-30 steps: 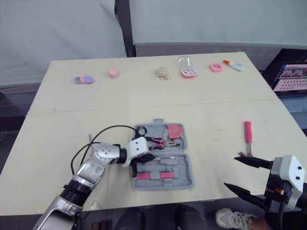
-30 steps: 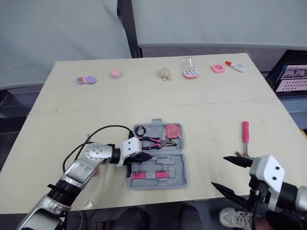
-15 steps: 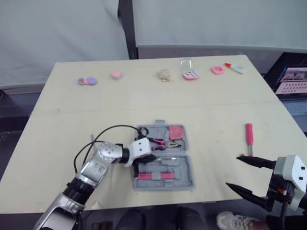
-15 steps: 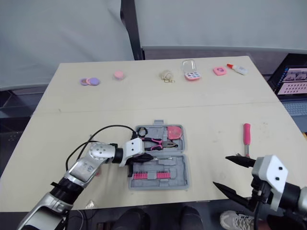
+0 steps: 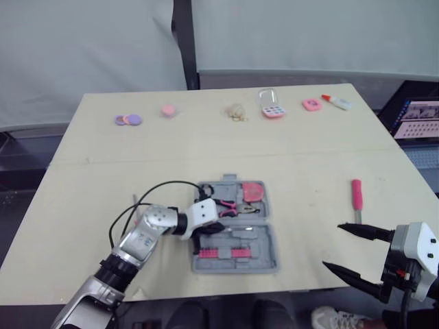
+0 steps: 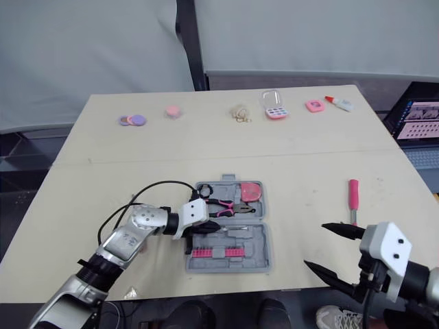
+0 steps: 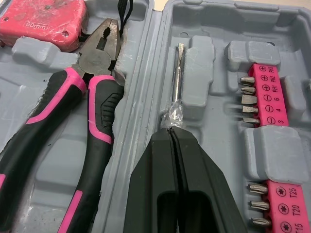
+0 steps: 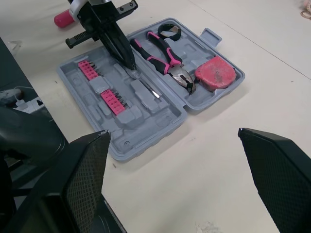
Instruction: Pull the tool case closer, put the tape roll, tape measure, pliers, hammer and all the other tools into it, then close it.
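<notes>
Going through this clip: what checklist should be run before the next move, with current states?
1. Tool case open, within reach: ok.
2. Pliers, tape measure, tape roll inside: ok.
3. Small screwdriver seated in slot: cannot tell; left gripper, jaws shut, touches its end.
4. Pink-handled tool packed: not ok, lies on table.
5. Right gripper free, jaws open: ok.

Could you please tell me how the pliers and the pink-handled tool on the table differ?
The pink-and-black pliers lie inside the open grey tool case; the pink-handled tool lies outside on the beige table. The pliers have two handles, the tool one. Both show pink.
</notes>
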Robot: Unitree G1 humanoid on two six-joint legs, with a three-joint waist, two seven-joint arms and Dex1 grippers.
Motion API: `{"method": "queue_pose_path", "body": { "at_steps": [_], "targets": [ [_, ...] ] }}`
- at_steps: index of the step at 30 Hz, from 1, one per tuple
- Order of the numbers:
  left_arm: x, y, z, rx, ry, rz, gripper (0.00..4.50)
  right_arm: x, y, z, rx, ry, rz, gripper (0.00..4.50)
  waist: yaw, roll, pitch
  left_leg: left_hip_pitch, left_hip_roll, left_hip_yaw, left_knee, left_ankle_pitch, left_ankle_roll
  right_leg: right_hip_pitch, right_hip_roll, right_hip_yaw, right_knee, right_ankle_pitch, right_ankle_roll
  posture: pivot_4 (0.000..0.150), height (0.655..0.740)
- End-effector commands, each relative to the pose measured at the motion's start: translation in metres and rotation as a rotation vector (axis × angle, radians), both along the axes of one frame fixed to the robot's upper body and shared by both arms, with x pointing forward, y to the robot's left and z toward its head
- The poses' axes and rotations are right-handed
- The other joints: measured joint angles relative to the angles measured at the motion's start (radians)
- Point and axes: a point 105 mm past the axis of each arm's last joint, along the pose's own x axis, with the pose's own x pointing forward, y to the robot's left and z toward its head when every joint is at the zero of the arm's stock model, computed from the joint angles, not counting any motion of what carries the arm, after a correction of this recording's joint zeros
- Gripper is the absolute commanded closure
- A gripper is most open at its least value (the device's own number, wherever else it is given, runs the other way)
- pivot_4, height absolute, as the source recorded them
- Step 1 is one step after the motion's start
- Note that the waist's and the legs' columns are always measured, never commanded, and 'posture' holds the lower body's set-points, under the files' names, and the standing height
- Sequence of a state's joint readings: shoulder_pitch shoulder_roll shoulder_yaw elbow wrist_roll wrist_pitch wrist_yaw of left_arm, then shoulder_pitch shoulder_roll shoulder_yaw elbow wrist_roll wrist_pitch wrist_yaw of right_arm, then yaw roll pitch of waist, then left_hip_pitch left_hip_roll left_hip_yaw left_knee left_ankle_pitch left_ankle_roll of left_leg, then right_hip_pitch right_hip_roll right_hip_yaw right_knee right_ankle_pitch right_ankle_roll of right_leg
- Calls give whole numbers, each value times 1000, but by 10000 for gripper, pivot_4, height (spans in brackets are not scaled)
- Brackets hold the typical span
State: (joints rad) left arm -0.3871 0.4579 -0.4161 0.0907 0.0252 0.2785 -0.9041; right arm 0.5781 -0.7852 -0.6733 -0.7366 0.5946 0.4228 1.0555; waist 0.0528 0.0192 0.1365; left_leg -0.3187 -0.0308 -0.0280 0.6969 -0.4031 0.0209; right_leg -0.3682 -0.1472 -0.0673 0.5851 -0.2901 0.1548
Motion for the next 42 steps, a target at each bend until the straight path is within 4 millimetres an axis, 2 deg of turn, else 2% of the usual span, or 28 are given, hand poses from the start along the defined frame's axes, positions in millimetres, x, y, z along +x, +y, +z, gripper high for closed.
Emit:
{"method": "queue_pose_path", "body": {
  "at_steps": [1,9,34,38,42],
  "targets": [
    [-30,18,-64,195,195,-3,44450,-1,1,7,-9,-27,5,0,0,1,-1,0,0,-1,0,0,0,1,0,0,0,0,0,1500,7400],
    [-34,17,-71,210,207,-9,44450,0,2,7,-9,-31,6,0,0,3,-2,3,0,-7,0,-1,0,8,0,-1,-10,0,-1,1500,7400],
    [-45,16,-91,242,252,-22,44450,2,2,8,-10,-29,7,0,4,8,-6,4,-2,-14,-2,-2,-1,14,-2,3,-16,-1,-2,1500,7400],
    [-38,16,-80,175,243,27,44450,1,2,7,-10,-30,9,0,5,9,-6,5,-3,-17,-2,-2,-1,16,-2,4,-18,-1,-2,1500,7400],
    [-28,16,-49,17,241,102,44450,3,3,7,-7,-32,12,0,-2,8,-6,3,-2,-17,-4,-2,-1,14,-2,6,-19,-1,-2,1500,7400]
  ]
}}
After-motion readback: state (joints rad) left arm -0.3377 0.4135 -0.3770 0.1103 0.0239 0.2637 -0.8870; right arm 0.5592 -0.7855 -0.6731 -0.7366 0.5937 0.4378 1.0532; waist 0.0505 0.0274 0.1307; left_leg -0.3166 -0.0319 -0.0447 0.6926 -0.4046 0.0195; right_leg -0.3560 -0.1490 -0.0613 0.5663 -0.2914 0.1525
